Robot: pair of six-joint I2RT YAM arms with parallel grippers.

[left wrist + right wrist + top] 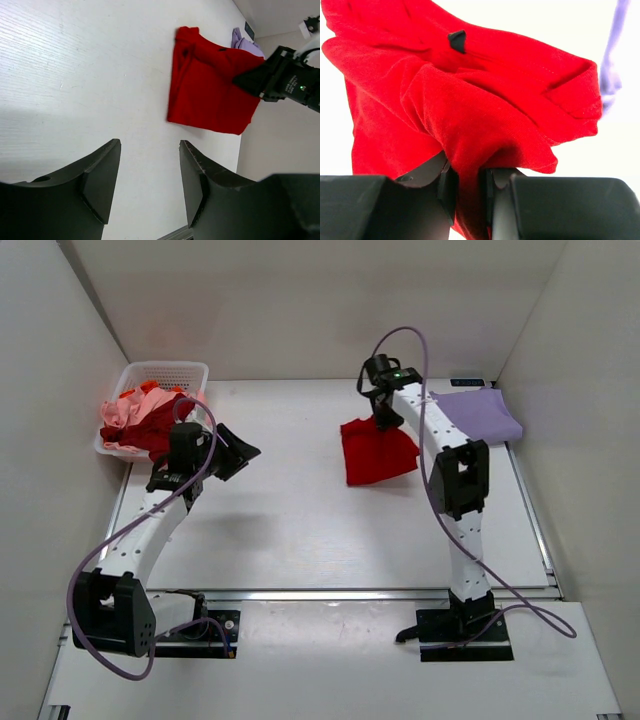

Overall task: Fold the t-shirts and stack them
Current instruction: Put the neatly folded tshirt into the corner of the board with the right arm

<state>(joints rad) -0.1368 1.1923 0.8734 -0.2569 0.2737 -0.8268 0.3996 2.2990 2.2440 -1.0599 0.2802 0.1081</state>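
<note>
A bright red t-shirt (375, 452) is held up folded over the table's middle right; it also shows in the left wrist view (210, 95). My right gripper (383, 421) is shut on its far edge, and a bunched fold of the red cloth (470, 130) sits pinched between the jaws. A folded lavender t-shirt (484, 415) lies flat at the far right, just beyond the right arm. My left gripper (238, 450) is open and empty above the bare table, its dark fingers (97, 185) spread wide. Pink, orange and dark red shirts (145, 418) are piled in a basket.
A white plastic basket (170, 372) stands at the far left corner. White walls close in the table on the left, back and right. A metal rail (350, 593) runs along the near edge by the arm bases.
</note>
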